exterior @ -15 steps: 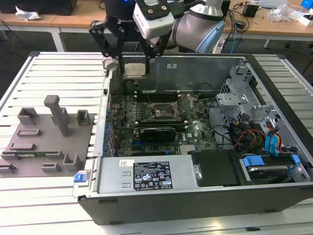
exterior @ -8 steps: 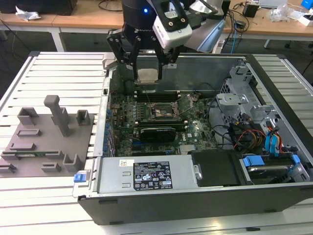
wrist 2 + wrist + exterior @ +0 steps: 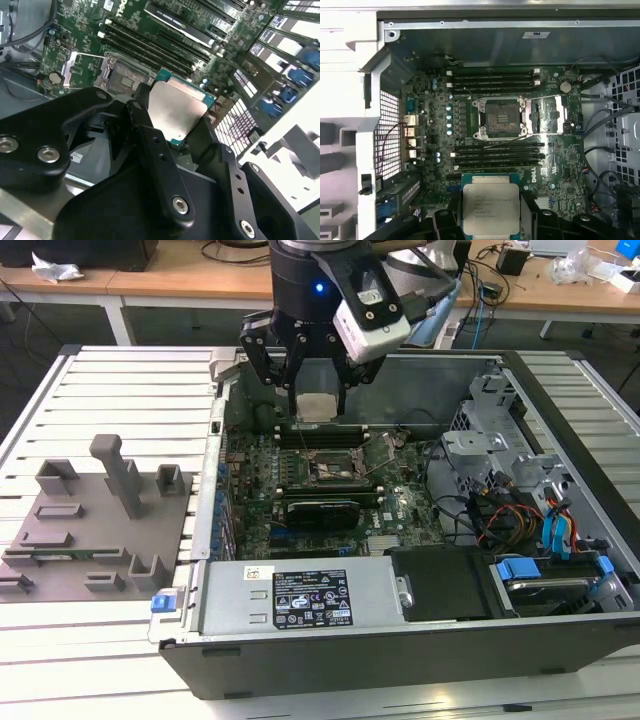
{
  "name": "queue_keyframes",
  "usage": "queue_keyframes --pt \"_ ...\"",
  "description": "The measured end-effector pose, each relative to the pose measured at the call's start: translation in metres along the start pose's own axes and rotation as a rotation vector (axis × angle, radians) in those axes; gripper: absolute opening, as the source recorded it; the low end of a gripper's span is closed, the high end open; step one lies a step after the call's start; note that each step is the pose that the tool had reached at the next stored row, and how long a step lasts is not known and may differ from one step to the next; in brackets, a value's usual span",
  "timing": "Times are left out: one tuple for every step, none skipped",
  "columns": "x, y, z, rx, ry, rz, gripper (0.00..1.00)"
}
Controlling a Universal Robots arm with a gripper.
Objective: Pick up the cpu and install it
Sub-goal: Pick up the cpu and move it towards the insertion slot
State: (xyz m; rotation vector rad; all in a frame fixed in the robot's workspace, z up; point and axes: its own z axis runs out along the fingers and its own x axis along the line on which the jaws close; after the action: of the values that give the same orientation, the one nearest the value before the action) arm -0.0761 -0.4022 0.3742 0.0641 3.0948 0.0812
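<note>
Slatted silver metal table (image 3: 120, 380): under everything, ribs running beneath both tray and case.
Flat grey plastic tray (image 3: 70, 540): at the exterior view's left, lying on the table, well apart from the claw.
Grey plastic blocks (image 3: 122, 478): upright on the tray, one tall post among lower cradles.
Open dark metal computer case (image 3: 400, 665): just beside the tray toward the exterior view's right, on its side, inside exposed.
Green motherboard (image 3: 300, 515): flat on the case floor, with long black memory slots (image 3: 497, 150) on both sides of the socket in the first wrist view.
Black claw (image 3: 317, 410): hanging over the motherboard, clamped around the small square silver-topped cpu (image 3: 317, 406) with a thin green rim. Black fingers (image 3: 150, 145) pressed against opposite edges of the chip in the second wrist view.
Position of the cpu (image 3: 491, 207): in the air above the board, level, metal top up. Near the socket yet apart from it, over memory slots.
Dark square socket with metal frame (image 3: 332, 465): on the motherboard below the claw in the exterior view, frame swung open, contacts bare (image 3: 501, 117).
Silver metal drive cage (image 3: 500, 450): toward the exterior view's right inside the case, with blue and orange cables (image 3: 555, 530) just beside it.
</note>
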Motion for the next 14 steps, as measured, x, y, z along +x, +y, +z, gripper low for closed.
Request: queue_keyframes --pt "-0.0010 0.0001 0.0018 0.0000 0.0001 0.000 0.55" --pt "-0.0022 0.0005 0.0043 0.0000 0.0000 0.000 0.55" --pt "-0.0030 0.0011 0.0062 0.0001 0.0001 0.000 0.55" --pt "-0.0040 0.0022 0.0086 0.0002 0.0002 0.000 0.55" --pt "-0.0049 0.0034 0.0107 0.0000 0.0001 0.000 0.55" --pt "-0.0062 0.0052 0.0136 -0.0001 0.0001 0.000 0.55" --pt "-0.0070 0.0064 0.0154 0.0000 0.0002 0.000 0.55" --pt "-0.0079 0.0077 0.0174 0.0001 0.0002 0.000 0.55" --pt "-0.0090 0.0091 0.0195 0.0000 0.0002 0.000 0.55" --pt "-0.0104 0.0111 0.0226 -0.0002 0.0002 0.000 0.55" --pt "-0.0118 0.0132 0.0256 0.0001 0.0003 0.000 0.55" --pt "-0.0133 0.0162 0.0296 0.0000 0.0003 0.000 0.55" --pt "-0.0143 0.0179 0.0316 0.0000 0.0004 0.000 0.55" --pt "-0.0152 0.0194 0.0335 0.0001 0.0004 0.000 0.55"
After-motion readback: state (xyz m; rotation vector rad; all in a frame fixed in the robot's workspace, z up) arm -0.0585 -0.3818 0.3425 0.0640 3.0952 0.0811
